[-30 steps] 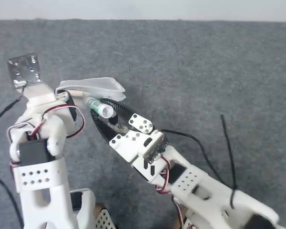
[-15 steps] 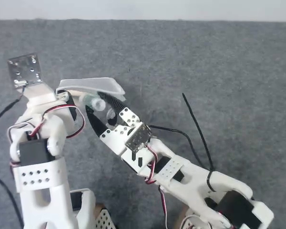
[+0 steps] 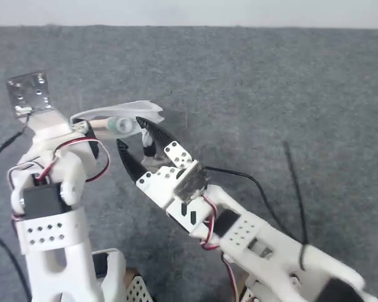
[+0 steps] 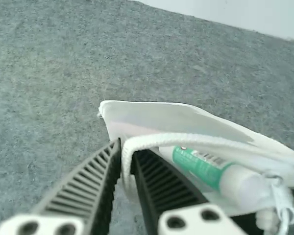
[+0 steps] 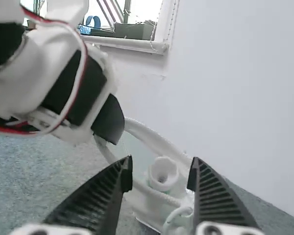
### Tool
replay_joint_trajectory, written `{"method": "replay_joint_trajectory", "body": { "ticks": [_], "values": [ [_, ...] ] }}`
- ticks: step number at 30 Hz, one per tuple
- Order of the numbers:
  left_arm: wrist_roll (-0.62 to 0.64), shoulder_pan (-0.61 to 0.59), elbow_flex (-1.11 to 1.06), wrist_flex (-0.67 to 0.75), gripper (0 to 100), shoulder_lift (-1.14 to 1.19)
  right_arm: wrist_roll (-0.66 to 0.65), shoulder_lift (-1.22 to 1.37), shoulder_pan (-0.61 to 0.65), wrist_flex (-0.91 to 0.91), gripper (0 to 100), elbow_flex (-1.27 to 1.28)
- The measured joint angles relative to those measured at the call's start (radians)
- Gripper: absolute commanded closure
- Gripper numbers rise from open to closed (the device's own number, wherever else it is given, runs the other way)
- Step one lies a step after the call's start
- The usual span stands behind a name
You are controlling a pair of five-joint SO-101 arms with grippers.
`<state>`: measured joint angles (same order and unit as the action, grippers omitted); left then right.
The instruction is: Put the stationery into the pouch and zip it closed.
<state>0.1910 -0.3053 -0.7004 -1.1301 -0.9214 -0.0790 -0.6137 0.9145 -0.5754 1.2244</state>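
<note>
Pouch [image 4: 186,117]: white, see-through, mouth open. Held by one rim just in front of L arm [image 3: 50,207]. Sits over table [image 3: 271,82]; resting on it or not, can't tell.
Tube [image 4: 201,166]: green label, white cap [image 5: 161,174]. Lies inside pouch, lengthwise, cap end at the open mouth, facing R gripper.
L gripper [image 4: 125,149]: narrow, black fingers pinched on pouch rim, zip edge pressed btwn them.
R gripper [image 3: 130,133]: wide, nothing held. Tips at pouch mouth, one finger each side. In R wrist view the cap shows btwn the two fingers, a gap on both sides. Touching pouch or not, can't tell.
Cord [image 4: 279,205]: white zip-pull loop, hangs at pouch end next to cap.
L arm: white body, red and black wires, stands at table's near left in high view, wrist bent over pouch.
R arm [image 3: 258,245]: white, comes in from near right, angled toward pouch.
Cable [image 3: 239,175]: black, runs out from R arm's wrist.
Table: grey felt-like cover, pale wall [image 3: 189,12] along far edge.
</note>
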Motion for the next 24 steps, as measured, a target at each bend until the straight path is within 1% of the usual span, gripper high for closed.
{"method": "replay_joint_trajectory", "body": {
  "ticks": [2,5,7,11,15,20,22,24],
  "values": [
    [0.005,-0.012,0.000,0.000,99,0.000,0.057,-0.091,0.000,0.106,88.7,0.000],
    [0.005,-0.014,0.000,0.000,99,0.000,0.117,-0.201,0.000,0.209,99.8,0.000],
    [0.005,-0.014,0.000,0.000,99,0.000,0.140,-0.241,0.000,0.227,96.8,0.000],
    [0.005,-0.014,0.000,0.000,99,0.000,0.181,-0.239,0.000,0.233,96.5,-0.003],
    [0.005,-0.014,0.000,0.000,99,0.000,0.207,-0.147,0.000,0.233,96.5,-0.069],
    [0.005,-0.014,0.000,0.000,99,0.000,0.209,0.084,-0.003,0.242,96.3,-0.226],
    [0.005,-0.014,0.000,0.000,99,0.000,0.210,0.183,-0.023,0.299,96.4,-0.298],
    [0.005,-0.012,0.000,0.000,99,0.000,0.210,0.252,-0.046,0.399,96.4,-0.394]
  ]
}}
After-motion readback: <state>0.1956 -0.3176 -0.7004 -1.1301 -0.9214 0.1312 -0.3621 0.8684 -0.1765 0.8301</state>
